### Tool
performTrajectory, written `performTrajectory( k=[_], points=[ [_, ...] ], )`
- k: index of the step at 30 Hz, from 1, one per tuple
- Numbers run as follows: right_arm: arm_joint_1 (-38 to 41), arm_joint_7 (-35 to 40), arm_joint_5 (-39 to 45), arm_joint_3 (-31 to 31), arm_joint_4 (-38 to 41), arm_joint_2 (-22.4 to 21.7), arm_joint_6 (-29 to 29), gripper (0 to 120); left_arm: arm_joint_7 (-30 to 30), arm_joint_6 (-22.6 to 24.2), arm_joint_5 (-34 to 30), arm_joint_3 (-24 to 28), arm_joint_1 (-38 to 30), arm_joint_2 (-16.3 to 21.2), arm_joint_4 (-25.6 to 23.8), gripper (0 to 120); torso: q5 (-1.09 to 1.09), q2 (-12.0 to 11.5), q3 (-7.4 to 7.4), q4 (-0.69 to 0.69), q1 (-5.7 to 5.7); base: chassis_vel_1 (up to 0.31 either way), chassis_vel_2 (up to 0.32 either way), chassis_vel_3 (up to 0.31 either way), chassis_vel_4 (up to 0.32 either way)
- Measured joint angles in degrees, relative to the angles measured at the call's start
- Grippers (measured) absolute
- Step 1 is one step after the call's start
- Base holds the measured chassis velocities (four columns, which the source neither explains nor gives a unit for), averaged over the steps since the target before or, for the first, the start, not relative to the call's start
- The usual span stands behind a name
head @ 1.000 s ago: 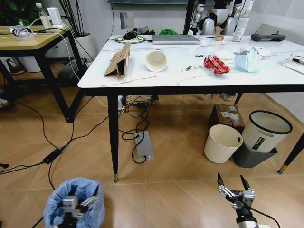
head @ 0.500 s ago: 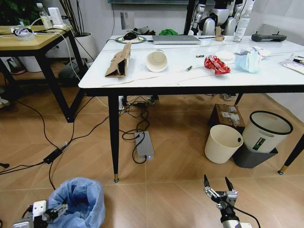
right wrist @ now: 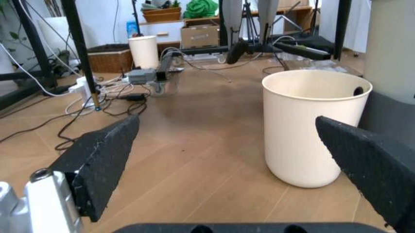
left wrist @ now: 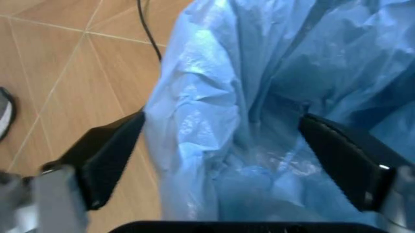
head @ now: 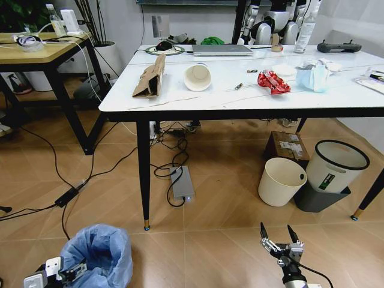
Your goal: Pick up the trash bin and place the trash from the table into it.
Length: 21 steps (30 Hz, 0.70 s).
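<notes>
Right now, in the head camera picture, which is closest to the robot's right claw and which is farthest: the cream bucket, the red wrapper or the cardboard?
From the right gripper, low on the floor:
1. Cream bucket, on the floor just beyond it.
2. Red wrapper, up on the table, right part.
3. Cardboard, on the table's far left part.

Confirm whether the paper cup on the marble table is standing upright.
No, the paper cup lies on its side on the marble table, its open mouth facing the camera.

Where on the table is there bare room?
On the table, the front strip is free, and the gap between paper cup and red wrapper. Crowded: right end around the face mask, and back edge by the laptop.
</notes>
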Motion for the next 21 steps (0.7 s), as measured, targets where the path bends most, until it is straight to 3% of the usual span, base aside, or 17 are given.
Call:
performTrajectory(
  k=[16,19,21],
  points=[
    [-0.3,0.1,-0.1,0.6,0.9,-0.1,-0.2,100,2.1,-3.3,4.5,0.6,-2.7,-0.5,4.6,27,0.00,0.0,0.02,0.00,0.02,0.000,0.000,0.000,0.000],
    [-0.3,0.1,-0.1,0.7,1.0,-0.2,-0.2,100,2.2,-3.3,4.8,0.7,-2.9,-0.6,4.9,23,0.00,0.0,0.03,0.00,0.02,0.000,0.000,0.000,0.000],
    [-0.3,0.1,-0.1,0.7,1.1,-0.3,-0.4,100,2.3,-3.3,5.3,0.8,-3.2,-0.7,5.4,11,0.01,0.0,0.03,0.00,0.02,0.000,0.000,0.000,0.000]
  ],
)
